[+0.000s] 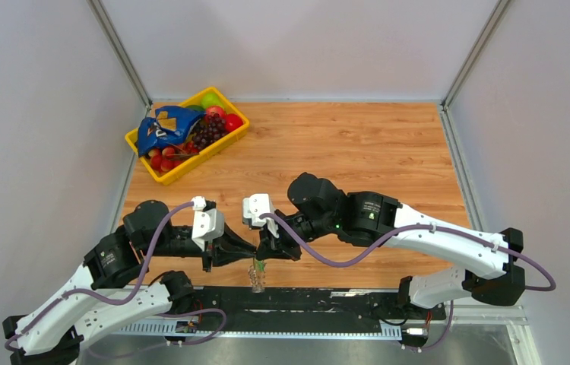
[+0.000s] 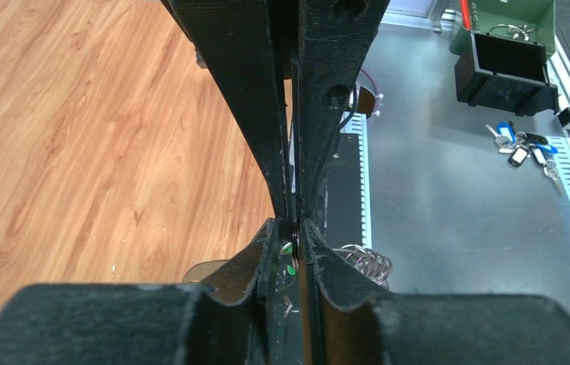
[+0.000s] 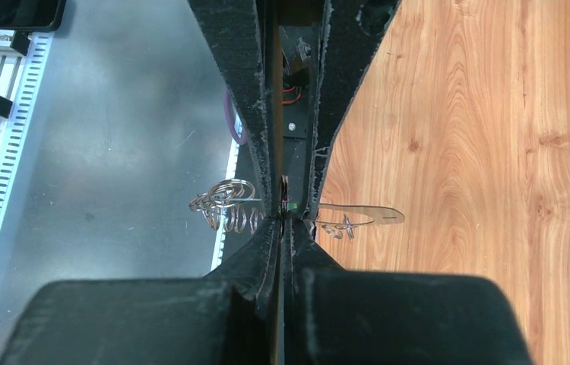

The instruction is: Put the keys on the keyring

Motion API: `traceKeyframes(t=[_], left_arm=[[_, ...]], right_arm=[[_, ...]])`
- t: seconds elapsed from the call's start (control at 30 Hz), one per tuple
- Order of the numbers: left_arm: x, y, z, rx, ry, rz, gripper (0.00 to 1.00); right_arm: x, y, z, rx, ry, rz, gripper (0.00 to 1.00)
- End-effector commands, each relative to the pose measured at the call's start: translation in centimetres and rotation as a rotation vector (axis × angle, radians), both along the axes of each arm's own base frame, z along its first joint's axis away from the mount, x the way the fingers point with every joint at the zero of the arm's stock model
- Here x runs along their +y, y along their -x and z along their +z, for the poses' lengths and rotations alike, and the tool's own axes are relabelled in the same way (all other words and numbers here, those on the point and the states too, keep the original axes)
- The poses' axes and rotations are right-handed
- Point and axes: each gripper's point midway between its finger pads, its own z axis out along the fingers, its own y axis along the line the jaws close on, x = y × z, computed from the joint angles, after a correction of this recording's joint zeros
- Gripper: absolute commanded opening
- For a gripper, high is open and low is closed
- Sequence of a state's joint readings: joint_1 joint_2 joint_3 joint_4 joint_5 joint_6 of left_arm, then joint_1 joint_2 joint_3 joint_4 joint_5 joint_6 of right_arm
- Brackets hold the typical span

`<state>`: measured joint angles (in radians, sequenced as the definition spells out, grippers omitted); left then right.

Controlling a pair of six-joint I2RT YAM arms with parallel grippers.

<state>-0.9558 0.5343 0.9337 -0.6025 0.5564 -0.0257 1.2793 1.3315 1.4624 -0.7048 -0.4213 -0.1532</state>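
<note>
My left gripper point(image 1: 250, 253) and right gripper point(image 1: 265, 253) meet tip to tip above the table's near edge. The right is shut and the left is closing on the thin metal of the keyring point(image 1: 256, 280), which hangs below them as a silvery chain. In the left wrist view my gripper point(image 2: 295, 228) is closing on a thin ring, and a tiny green key piece point(image 2: 291, 268) sits between my fingers. In the right wrist view my gripper point(image 3: 282, 220) is shut, with the green piece point(image 3: 292, 205) just past its tips. Wire coils point(image 3: 229, 207) and a clear tag point(image 3: 365, 215) hang on either side. Other keys can be made out on the grey metal.
A yellow basket point(image 1: 230, 140) of fruit with a blue bag stands at the table's back left. The black rail point(image 1: 327, 298) runs along the near edge. Off the table, on grey metal, lie spare keys with blue tags point(image 2: 521, 148) and a green box point(image 2: 506, 46).
</note>
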Motion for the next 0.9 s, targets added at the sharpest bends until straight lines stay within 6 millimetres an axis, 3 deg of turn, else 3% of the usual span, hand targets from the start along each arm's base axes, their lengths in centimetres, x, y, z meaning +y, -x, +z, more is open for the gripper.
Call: traceKeyframes(t=[0.0, 0.13, 0.33, 0.53, 0.63, 0.7, 0.87], left_arm=[[-0.3, -0.1, -0.3, -0.013, -0.004, -0.012, 0.18], [-0.5, -0.1, -0.5, -0.011, -0.012, -0.023, 0.02], [-0.4, -0.1, -0.2, -0.042, -0.003, -0.026, 0.00], [0.0, -0.4, 1.6, -0.084, 0.091, 0.018, 0.00], [0.0, -0.6, 2.9, -0.097, 0.152, 0.039, 0.00], [0.2, -0.6, 3.6, -0.105, 0.189, 0.051, 0.00], [0.8, -0.6, 5.6, -0.134, 0.289, 0.080, 0.00]], right_arm=[[1.1, -0.5, 3.4, -0.042, -0.110, 0.006, 0.00], [1.1, -0.6, 3.8, -0.045, -0.119, 0.003, 0.00], [0.9, -0.7, 4.7, -0.050, -0.146, -0.012, 0.00], [0.3, -1.0, 6.1, -0.054, -0.207, -0.058, 0.00], [-0.2, -1.2, 7.1, -0.054, -0.248, -0.090, 0.09], [-0.7, -1.4, 7.8, -0.056, -0.274, -0.116, 0.22], [-2.2, -1.3, 9.3, -0.060, -0.341, -0.151, 0.31]])
